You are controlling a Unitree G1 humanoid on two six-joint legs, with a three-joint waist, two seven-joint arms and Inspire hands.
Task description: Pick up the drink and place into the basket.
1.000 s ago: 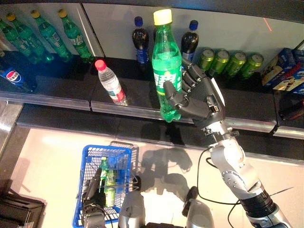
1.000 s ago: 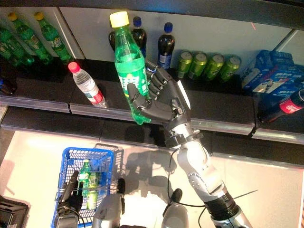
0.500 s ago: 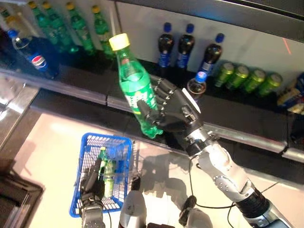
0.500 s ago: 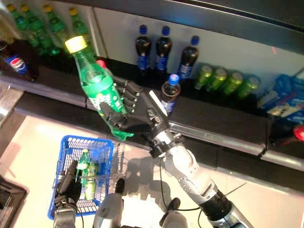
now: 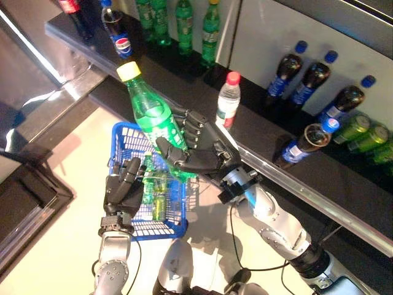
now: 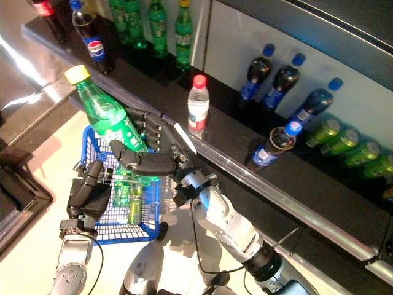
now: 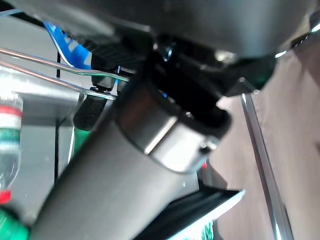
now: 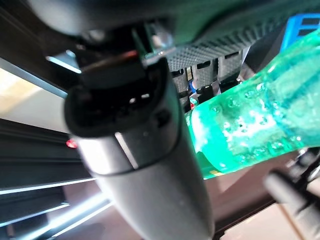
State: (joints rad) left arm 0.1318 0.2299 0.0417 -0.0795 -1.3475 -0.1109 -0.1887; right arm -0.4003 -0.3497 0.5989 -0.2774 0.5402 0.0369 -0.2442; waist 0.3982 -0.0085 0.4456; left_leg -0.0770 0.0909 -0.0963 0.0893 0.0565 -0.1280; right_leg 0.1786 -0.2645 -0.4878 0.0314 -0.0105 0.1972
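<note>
Right hand (image 5: 206, 157) is raised, arm extended toward 10 o'clock, fingers (image 5: 191, 127) curled in a grasp. Left hand (image 5: 123, 192) is held low at 7 o'clock, fingers curled.

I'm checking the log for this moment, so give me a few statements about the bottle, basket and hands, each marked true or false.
1. The right hand grips the green bottle. True.
2. The green bottle lies inside the blue basket. False: it is held above it.
3. The left hand holds the basket's handle. True.
4. The basket is empty. False: green bottles lie in it.
5. The held bottle's cap is red. False: yellow.
</note>
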